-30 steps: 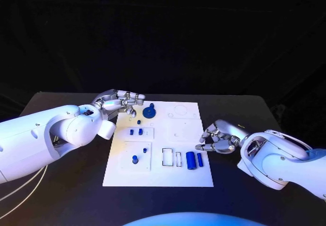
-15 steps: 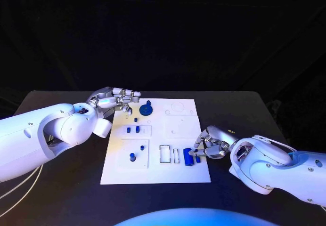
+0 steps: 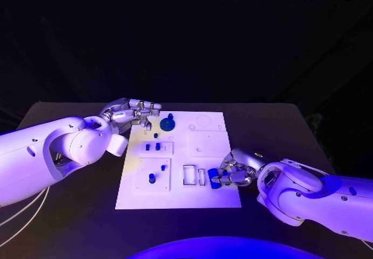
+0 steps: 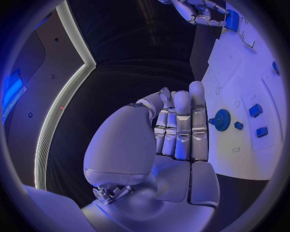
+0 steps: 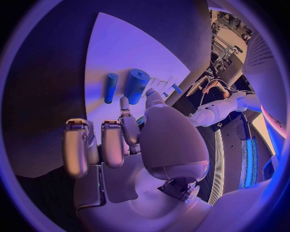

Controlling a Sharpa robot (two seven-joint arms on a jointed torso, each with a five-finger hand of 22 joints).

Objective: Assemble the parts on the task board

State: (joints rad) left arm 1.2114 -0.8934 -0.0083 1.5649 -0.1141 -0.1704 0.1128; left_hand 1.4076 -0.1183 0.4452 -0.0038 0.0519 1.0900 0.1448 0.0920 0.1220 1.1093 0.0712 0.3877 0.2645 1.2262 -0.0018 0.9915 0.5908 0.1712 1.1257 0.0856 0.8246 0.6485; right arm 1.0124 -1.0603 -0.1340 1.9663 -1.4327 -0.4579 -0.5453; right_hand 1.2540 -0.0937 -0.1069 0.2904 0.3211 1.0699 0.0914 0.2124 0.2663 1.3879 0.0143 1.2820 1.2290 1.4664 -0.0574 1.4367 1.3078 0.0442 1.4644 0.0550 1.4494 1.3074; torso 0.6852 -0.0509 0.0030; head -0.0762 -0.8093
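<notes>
The white task board (image 3: 179, 191) lies mid-table. My left hand (image 3: 132, 114) hovers at its far left corner, fingers straight and side by side (image 4: 181, 125), holding nothing. Beside it stands a blue gear (image 3: 167, 124), also seen as the gear (image 4: 221, 119). Small blue pieces (image 3: 152, 146) sit in the board's left blocks. My right hand (image 3: 233, 172) is at the near right edge, fingertips at two blue cylinders (image 3: 214, 178). The thick cylinder (image 5: 136, 84) and thin cylinder (image 5: 110, 87) lie flat on the board just ahead of the fingers (image 5: 123, 121).
Two empty rectangular slots (image 3: 189, 175) lie just left of the cylinders. A round recess (image 3: 204, 121) marks the far right of the board. Black table (image 3: 70, 216) surrounds the board on all sides. My right hand (image 4: 202, 12) also appears far off across the board.
My right hand has moved left onto the board's edge and now partly covers the blue cylinders. The left hand has barely moved.
</notes>
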